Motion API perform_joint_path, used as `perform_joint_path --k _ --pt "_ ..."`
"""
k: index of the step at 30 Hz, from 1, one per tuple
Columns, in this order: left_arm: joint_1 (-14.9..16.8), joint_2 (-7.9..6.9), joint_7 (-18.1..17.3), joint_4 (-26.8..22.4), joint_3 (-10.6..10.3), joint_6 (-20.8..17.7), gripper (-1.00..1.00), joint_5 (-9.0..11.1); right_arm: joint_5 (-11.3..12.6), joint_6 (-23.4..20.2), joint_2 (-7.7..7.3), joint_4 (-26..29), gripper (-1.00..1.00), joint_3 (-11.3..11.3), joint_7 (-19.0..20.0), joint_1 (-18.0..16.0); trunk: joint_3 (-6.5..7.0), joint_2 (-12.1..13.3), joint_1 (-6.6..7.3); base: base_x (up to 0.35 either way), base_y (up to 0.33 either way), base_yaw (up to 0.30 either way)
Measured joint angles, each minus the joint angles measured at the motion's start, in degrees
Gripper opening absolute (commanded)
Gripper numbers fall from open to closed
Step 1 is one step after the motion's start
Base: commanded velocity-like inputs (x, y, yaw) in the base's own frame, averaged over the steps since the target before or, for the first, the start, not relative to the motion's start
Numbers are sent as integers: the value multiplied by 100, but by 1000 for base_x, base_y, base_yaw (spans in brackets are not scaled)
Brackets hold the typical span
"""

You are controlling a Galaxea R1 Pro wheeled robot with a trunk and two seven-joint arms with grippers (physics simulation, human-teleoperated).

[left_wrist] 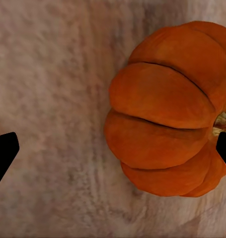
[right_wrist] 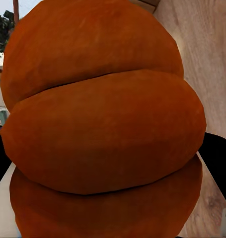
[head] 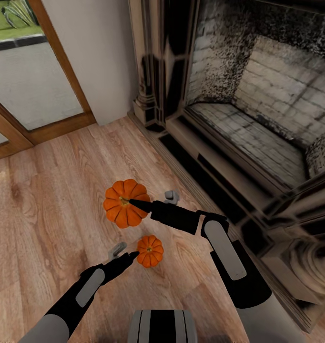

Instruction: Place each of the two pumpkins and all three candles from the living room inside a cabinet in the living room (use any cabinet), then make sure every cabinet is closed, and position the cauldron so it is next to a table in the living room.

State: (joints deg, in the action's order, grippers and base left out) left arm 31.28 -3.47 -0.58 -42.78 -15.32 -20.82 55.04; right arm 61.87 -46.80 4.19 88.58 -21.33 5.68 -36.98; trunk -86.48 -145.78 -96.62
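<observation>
in the head view, two round ribbed orange pumpkins sit on the light wood plank floor (head: 48, 224) in front of a dark-framed brick fireplace (head: 258, 109) that fills the 1 to 4 o'clock part of the scene, with a wood-framed glass door (head: 34, 81) at 10 o'clock. the larger orange pumpkin (head: 125, 203) lies just left of centre, and the black right gripper (head: 134, 205) reaches to it from 4 o'clock, one dark fingertip lying over the pumpkin's top near the stem; whether it is clenched on the pumpkin cannot be told here. the smaller orange pumpkin (head: 149, 251) sits at 6 o'clock of the larger one, a little apart from it, and the black left gripper (head: 129, 257) comes up from 7 o'clock with its tip touching or just beside the pumpkin's left flank. in the left wrist view, the smaller pumpkin (left_wrist: 172, 109) rests on the floor boards, the two black fingertips (left_wrist: 3, 153) spread wide at opposite edges, so the left gripper (left_wrist: 115, 151) is released, one finger near the stem and the other well clear on bare floor. in the right wrist view, the larger pumpkin (right_wrist: 100, 124) sits very close between the dark fingers (right_wrist: 219, 158) at both sides, right up against its ribs; a firm grasp cannot be confirmed.
</observation>
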Motion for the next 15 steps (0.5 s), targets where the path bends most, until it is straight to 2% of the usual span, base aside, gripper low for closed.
perform_joint_path --k 4,15 --pt "0 2 6 0 0 0 100 -6 -5 1 0 0 -100 0 -2 0 -44 -2 -6 0 0 0" --pt "-2 18 8 -1 0 4 100 -7 13 -1 -14 1 -100 8 147 0 -44 -3 -5 0 0 0"
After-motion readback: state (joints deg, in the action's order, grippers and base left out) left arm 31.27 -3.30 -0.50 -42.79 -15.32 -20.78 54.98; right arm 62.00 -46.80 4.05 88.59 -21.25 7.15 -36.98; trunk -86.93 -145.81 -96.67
